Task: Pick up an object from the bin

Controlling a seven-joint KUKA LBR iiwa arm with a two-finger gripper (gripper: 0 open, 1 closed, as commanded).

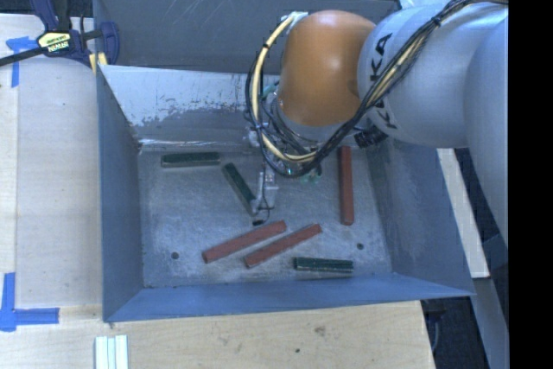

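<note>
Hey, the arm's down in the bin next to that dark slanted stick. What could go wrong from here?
1. The tool sits at the lower end of the dark green slanted stick, not over its middle. If it grips there, the stick may pivot or slip out.
2. A long reddish-brown stick lies just below the tool, its near end close by. Going lower or drifting could knock it, or catch it by mistake.

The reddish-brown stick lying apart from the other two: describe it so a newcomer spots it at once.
In the grey bin, look at the floor's right side, below the arm's orange cover. The reddish-brown stick lies alone there, running from back wall toward front. Its two reddish-brown twins lie slanted together near the front wall; the other sticks are dark green.
</note>
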